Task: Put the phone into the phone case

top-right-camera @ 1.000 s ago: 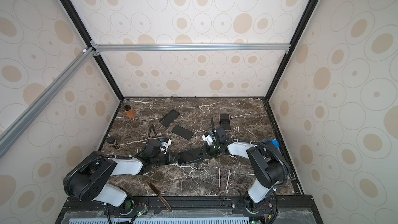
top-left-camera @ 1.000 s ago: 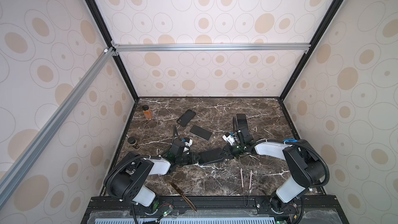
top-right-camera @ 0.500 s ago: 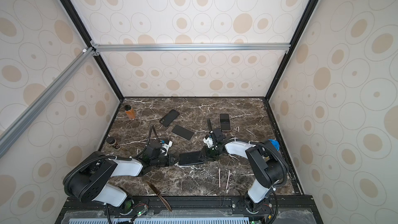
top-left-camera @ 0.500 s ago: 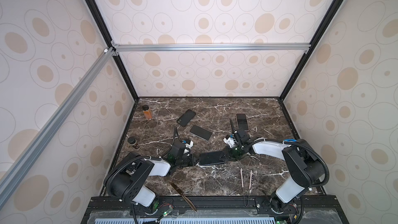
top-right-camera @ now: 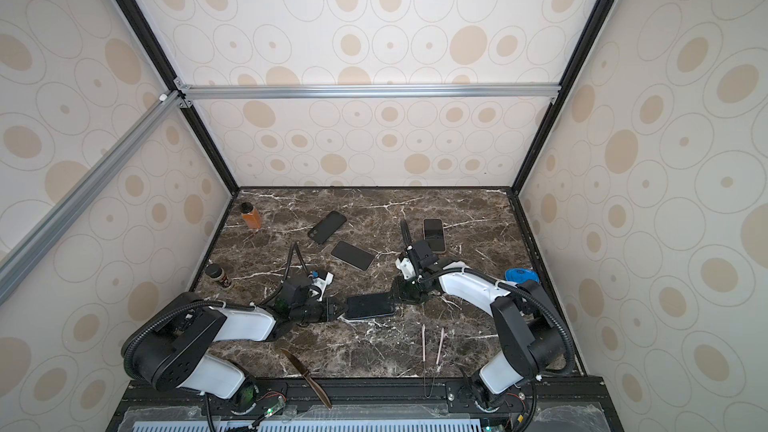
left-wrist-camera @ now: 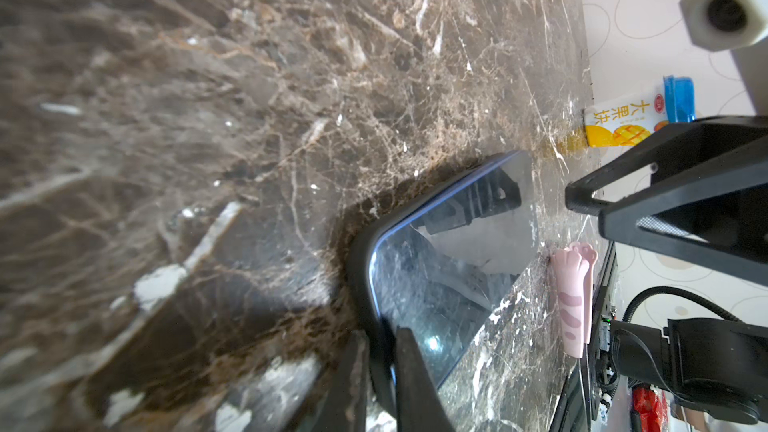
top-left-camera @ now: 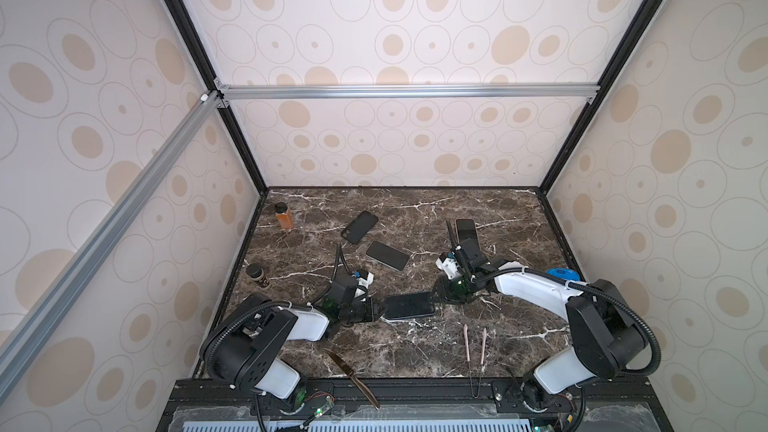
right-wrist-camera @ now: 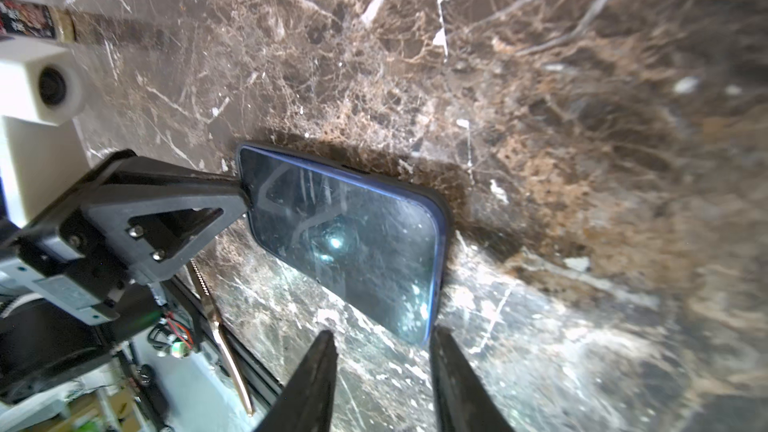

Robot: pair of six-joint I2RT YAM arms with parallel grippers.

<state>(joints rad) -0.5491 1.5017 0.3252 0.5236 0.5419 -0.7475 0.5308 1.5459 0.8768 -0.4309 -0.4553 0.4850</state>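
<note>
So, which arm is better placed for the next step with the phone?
Right, I think: the right fingers stand open at one end of the phone, holding nothing, free to press it home. The left fingers are clamped on the phone case rim and should steady it.

Three Chinese characters, 大果块, in dark print mark a yellow-and-white pack (left-wrist-camera: pixel 623 118) with a blue lid (left-wrist-camera: pixel 679 97) at the right edge of the worktop (left-wrist-camera: pixel 249 118), by the wall. A small round red logo (left-wrist-camera: pixel 658 103) beside them is illegible. The dark label on a bottle (right-wrist-camera: pixel 25 20) is too blurred to read.
</note>
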